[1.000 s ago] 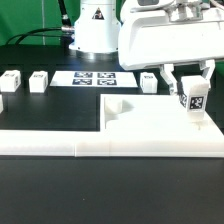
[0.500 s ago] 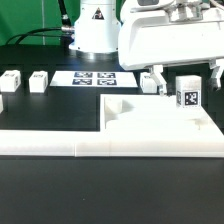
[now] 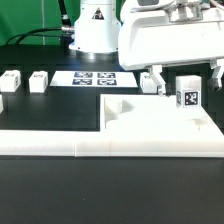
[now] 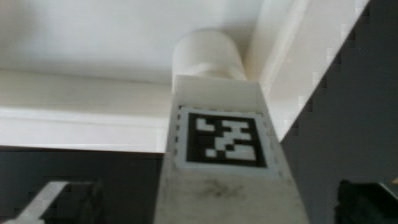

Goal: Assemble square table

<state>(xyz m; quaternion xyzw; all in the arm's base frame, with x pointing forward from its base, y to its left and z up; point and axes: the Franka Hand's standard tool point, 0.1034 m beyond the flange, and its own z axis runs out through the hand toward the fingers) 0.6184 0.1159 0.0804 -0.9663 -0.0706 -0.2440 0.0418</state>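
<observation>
White plastic leg post (image 3: 188, 97) stands upright on the square table slab (image 3: 150, 122), toward its far corner on the exterior view's right; base probably seated in the slab, joint not visible. Jaws spread wide, flanking the post, not touching it.

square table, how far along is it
Done: one leg post stands upright on the slab, near its corner on the exterior view's right; how firmly it sits cannot be told. In hand: the gripper straddles it, jaws open. Left: at least two loose legs lie unattached on the exterior view's left.
</observation>
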